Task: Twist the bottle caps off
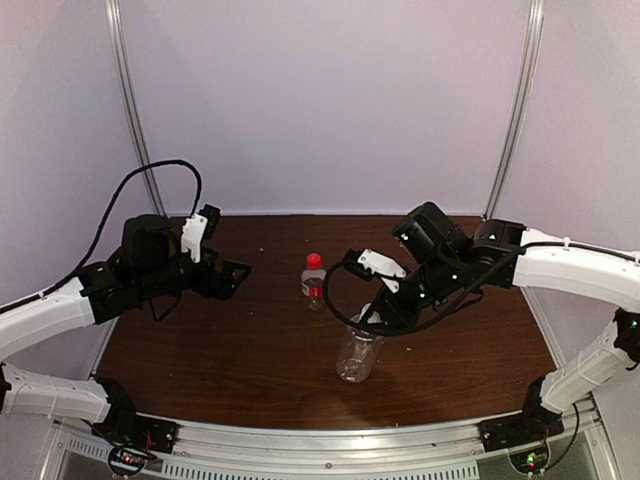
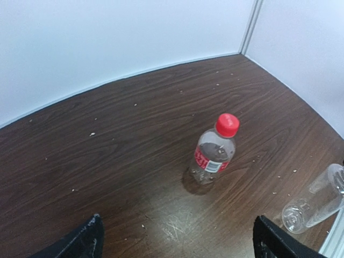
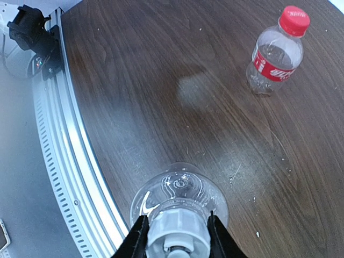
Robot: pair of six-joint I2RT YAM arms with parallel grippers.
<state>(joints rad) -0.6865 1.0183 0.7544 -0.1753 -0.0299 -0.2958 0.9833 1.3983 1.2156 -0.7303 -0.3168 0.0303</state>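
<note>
Our right claw [image 3: 176, 244] clenches the white cap [image 3: 177, 227] of the taller bottle [image 1: 358, 357], which is held tilted nearest our bases. Farther back, the labelled bottle [image 1: 313, 285] stands upright and apart, red cap [image 1: 314, 261] on. Our left claw [image 1: 228, 278] hangs to its left, released, fingers spread wide.

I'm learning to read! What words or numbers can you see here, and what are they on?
Red label band on the small clear plastic bottle: white writing, too blurred to read.
Round red plastic cap: no text that I can make out.
Taller clear unlabelled bottle and its white plastic cap: no text.
Nothing else is readable.
</note>
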